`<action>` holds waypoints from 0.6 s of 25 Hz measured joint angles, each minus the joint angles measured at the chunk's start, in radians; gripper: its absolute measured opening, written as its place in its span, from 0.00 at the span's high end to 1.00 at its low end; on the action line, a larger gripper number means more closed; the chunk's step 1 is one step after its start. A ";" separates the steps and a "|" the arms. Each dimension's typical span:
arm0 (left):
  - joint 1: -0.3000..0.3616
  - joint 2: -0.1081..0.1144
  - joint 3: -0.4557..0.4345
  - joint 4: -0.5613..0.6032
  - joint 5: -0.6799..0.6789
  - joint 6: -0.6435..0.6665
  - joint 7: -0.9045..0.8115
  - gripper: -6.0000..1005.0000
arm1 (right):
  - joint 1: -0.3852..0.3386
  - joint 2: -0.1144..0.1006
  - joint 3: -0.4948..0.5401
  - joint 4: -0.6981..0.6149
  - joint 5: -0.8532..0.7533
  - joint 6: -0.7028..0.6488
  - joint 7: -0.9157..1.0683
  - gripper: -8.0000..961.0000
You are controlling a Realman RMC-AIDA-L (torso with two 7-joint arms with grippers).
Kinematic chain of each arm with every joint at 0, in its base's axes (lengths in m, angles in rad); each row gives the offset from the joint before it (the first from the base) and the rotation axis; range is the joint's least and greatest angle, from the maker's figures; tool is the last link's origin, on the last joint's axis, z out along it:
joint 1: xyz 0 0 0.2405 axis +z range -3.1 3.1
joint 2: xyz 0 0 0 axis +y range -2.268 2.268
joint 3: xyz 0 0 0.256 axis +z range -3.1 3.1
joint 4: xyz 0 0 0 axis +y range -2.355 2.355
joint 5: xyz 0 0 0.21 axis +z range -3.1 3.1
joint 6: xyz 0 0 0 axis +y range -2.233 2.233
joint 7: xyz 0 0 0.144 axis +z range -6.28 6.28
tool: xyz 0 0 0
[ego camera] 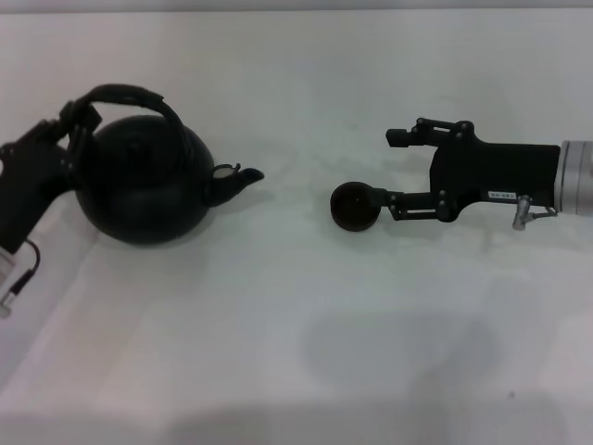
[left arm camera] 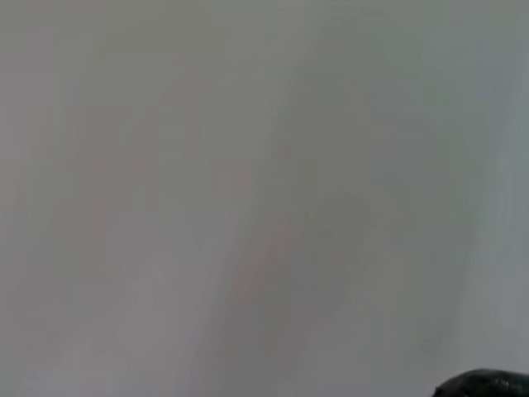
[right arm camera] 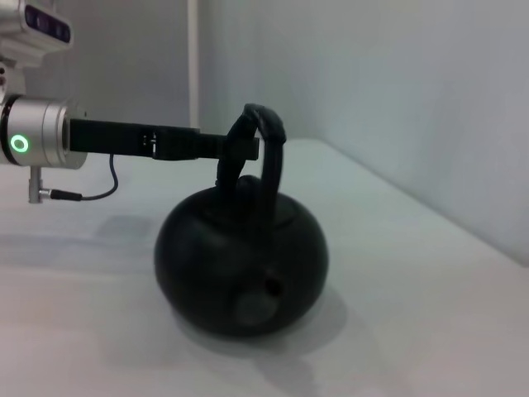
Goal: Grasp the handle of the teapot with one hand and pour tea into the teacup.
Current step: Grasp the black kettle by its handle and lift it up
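Observation:
The matte black teapot [ego camera: 144, 185] stands on the white table at the left, spout [ego camera: 236, 181] pointing right toward the teacup. My left gripper [ego camera: 76, 125] is shut on the left side of the arched handle [ego camera: 125, 93]. The right wrist view shows the teapot [right arm camera: 240, 256] on the table, with the left gripper [right arm camera: 245, 145] clamped on the handle [right arm camera: 269, 136]. The small black teacup [ego camera: 355, 206] stands right of centre. My right gripper [ego camera: 394, 169] is open, and its lower fingertip [ego camera: 387, 198] is right at the cup's right side.
The white table [ego camera: 296, 352] runs wide in front of the teapot and cup. A cable [ego camera: 23, 273] hangs from the left wrist. The left wrist view shows only a pale surface and a dark edge [left arm camera: 488, 385] in one corner.

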 joint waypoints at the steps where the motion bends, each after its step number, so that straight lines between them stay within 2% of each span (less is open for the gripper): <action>1: -0.001 0.002 0.001 0.016 0.001 0.000 -0.010 0.81 | -0.001 -0.001 0.000 0.003 0.006 0.000 -0.003 0.11; 4: 0.005 0.009 0.003 0.071 0.004 -0.001 -0.043 0.81 | -0.006 -0.001 0.000 0.004 0.018 -0.006 -0.005 0.11; 8: 0.004 0.032 0.004 0.153 0.049 -0.033 -0.112 0.82 | -0.015 0.000 0.000 0.011 0.043 -0.026 -0.009 0.11; 11: 0.007 0.046 0.004 0.260 0.129 -0.107 -0.197 0.82 | -0.025 -0.001 0.000 0.014 0.061 -0.036 -0.015 0.11; 15: 0.026 0.044 0.003 0.427 0.260 -0.246 -0.290 0.82 | -0.039 -0.003 0.000 0.017 0.090 -0.048 -0.029 0.11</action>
